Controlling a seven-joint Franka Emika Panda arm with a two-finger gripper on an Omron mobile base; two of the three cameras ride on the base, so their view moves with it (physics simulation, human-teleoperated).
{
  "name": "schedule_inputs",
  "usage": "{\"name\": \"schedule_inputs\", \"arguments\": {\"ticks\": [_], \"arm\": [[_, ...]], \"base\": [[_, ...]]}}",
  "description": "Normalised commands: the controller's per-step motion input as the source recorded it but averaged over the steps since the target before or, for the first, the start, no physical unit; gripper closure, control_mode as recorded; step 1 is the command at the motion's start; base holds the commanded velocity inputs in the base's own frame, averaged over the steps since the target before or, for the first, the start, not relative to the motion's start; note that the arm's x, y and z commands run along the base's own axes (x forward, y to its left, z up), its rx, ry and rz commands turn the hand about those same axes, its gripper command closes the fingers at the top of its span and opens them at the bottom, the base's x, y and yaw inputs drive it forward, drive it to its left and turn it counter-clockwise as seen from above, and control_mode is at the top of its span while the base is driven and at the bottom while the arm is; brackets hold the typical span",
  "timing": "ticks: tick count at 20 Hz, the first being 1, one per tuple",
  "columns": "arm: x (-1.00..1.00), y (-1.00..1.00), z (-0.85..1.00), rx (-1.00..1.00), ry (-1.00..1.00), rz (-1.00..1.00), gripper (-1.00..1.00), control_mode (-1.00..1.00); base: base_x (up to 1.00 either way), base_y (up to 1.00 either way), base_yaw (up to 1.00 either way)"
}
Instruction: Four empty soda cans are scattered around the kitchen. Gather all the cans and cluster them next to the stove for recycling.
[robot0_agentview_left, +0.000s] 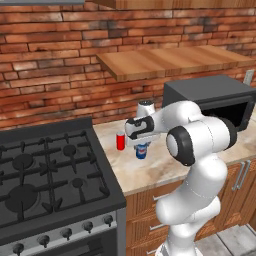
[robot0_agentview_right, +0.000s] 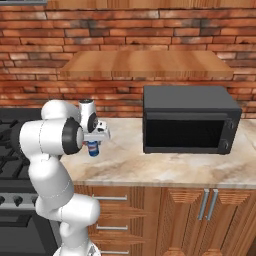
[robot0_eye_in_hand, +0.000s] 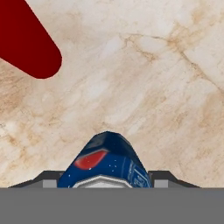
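Standing upright, blue soda can (robot0_agentview_left: 142, 151) gripped between gripper (robot0_agentview_left: 142, 145) fingers; red soda can (robot0_agentview_left: 120, 141) upright, left, near stove (robot0_agentview_left: 50, 180).

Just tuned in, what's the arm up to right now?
The gripper is closed on a blue soda can and holds it over the marble counter, whether just above it or touching is hard to tell. A red can already stands upright beside it, close to the stove. The microwave sits farther right, untouched.
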Motion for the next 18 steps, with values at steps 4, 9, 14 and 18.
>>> {"name": "schedule_inputs", "arguments": {"ticks": [4, 9, 14, 18], "arm": [[0.10, 0.01, -0.06, 0.00, 0.00, 0.00, 1.00, -1.00], [0.05, 0.00, -0.03, 0.00, 0.01, 0.00, 1.00, -1.00], [0.00, 0.00, 0.00, 0.00, 0.00, 0.00, -1.00, -1.00], [0.00, 0.00, 0.00, 0.00, 0.00, 0.00, -1.00, -1.00]], "base": [[0.00, 0.00, 0.00], [0.00, 0.00, 0.00], [0.00, 0.00, 0.00], [0.00, 0.00, 0.00]]}}
